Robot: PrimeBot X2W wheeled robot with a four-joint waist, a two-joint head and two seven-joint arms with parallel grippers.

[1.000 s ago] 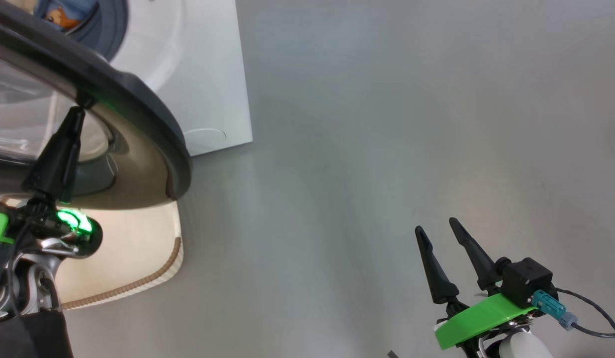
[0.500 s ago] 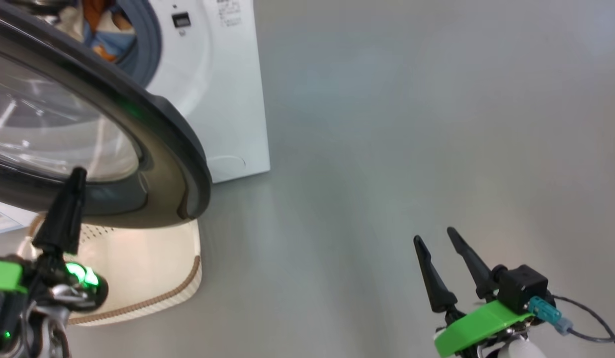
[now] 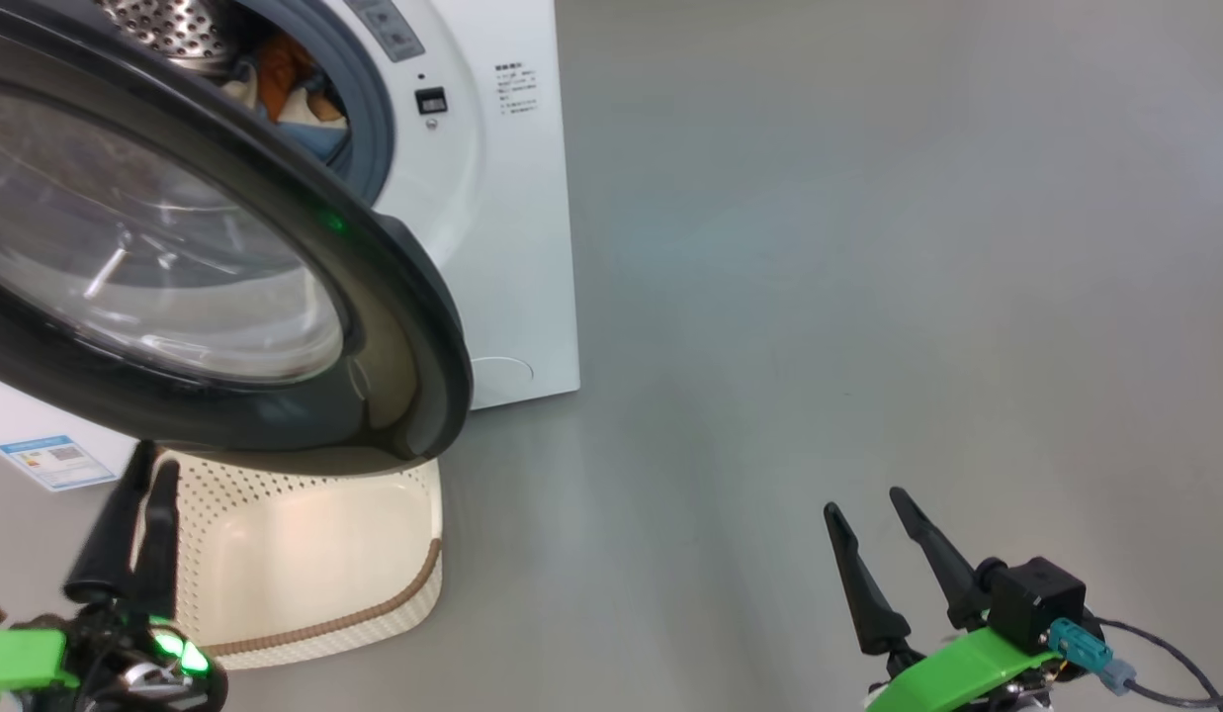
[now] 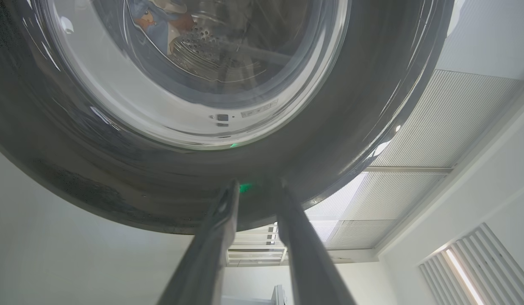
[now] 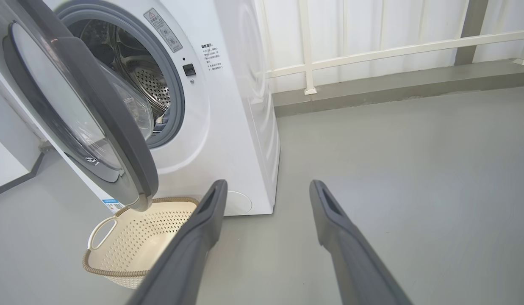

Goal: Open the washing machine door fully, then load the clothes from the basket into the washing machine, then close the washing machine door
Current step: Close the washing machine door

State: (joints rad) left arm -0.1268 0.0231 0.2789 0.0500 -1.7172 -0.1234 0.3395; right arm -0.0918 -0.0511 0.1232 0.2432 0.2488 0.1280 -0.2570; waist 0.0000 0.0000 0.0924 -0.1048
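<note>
Glossy black round washing machine door (image 3: 393, 297): wide open. Blue-cream clothes (image 3: 285, 94) in steel drum (image 3: 166, 25) behind door; cream perforated basket (image 3: 374, 554) below door empty, so loading appears done. L end effector (image 3: 156, 457) under door rim, narrowly parted, gripping nothing, prob. to push shut. R end effector (image 3: 864, 499) well apart from door, wide open, idle.

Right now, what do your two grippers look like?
The left gripper has two long, tapering black fingers on a bright green bracket, with a green light glowing at its base. The right gripper has the same black fingers and green mount, plus a black box carrying a teal plug and a dark cable.
</note>
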